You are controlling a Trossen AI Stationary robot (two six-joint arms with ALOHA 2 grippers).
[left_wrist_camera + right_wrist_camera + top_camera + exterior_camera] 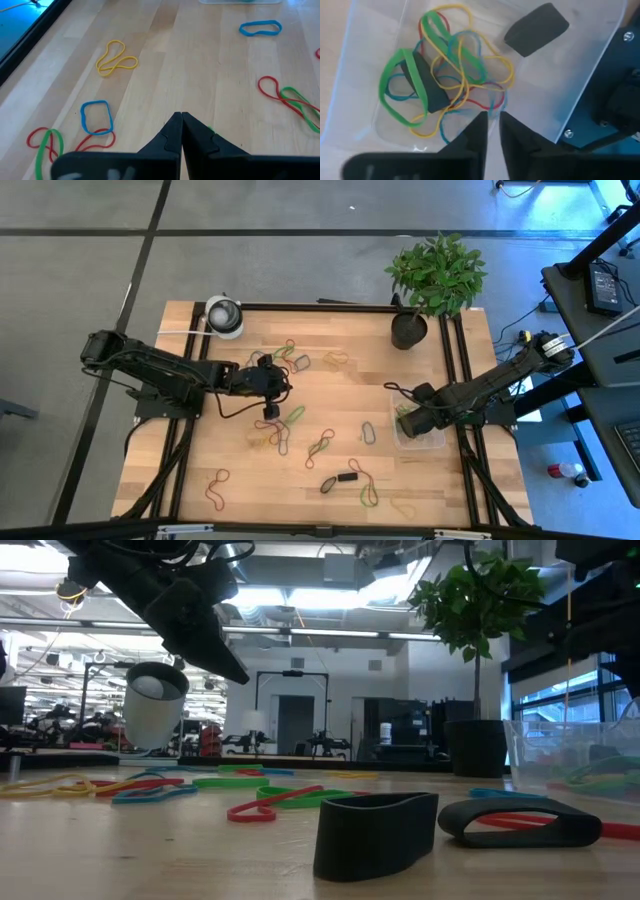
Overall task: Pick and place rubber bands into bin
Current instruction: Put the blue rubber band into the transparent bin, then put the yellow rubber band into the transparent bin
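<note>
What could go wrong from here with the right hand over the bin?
The right hand hangs over the clear bin with its fingers slightly parted above tangled rubber bands; one could snag and get dragged out. The light bin sits near the table edge and might be nudged. The left hand, shut over the table, has nothing caught at its tip.

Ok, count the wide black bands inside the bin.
2. One black band lies in the tangle of coloured bands, partly inside a green loop. The other lies alone on the bin floor. The tangle may hide more.
</note>
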